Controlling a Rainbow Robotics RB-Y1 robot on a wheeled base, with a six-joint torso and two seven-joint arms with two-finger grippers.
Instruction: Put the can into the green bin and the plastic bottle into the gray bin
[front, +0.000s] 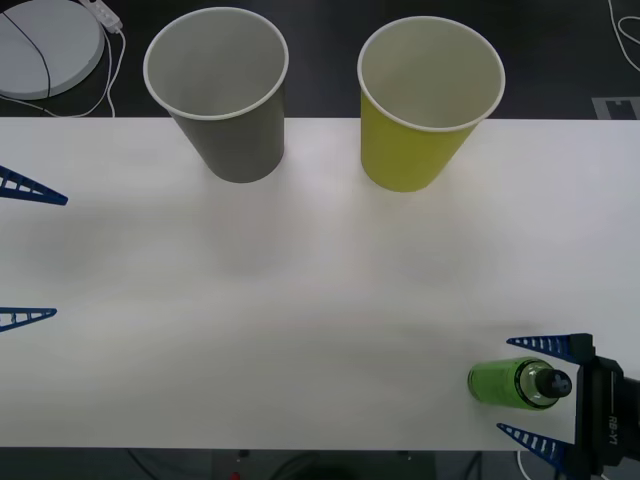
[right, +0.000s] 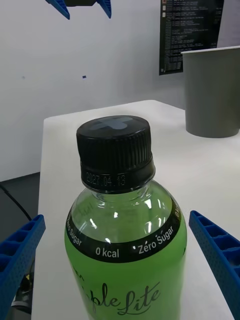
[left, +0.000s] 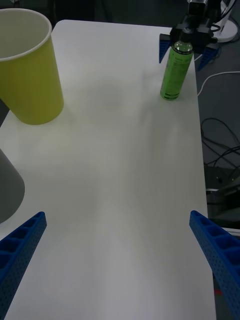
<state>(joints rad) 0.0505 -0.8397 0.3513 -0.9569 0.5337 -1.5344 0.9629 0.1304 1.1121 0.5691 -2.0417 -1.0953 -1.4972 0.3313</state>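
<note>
Front view: the plastic bottle (front: 518, 382) stands upright near the desk's (front: 320, 300) front right corner, between the spread fingers of the right end effector (front: 535, 389), which is open and not yet touching it. The gray bin (front: 222, 90) and the green bin (front: 425, 100) stand side by side at the far edge, well apart from the bottle. The left end effector (front: 28, 252), also open, waits at the left edge.

Right wrist view: the black cap (right: 115, 146) and label band fill the space between the blue fingers (right: 217, 255), with gaps on both sides.

Left wrist view: the bottle appears far off, flanked by the right end effector. Being full of liquid, it is judged moderately heavy, stiff and smooth; a hold on the labelled body below the shoulder seems safest.
</note>
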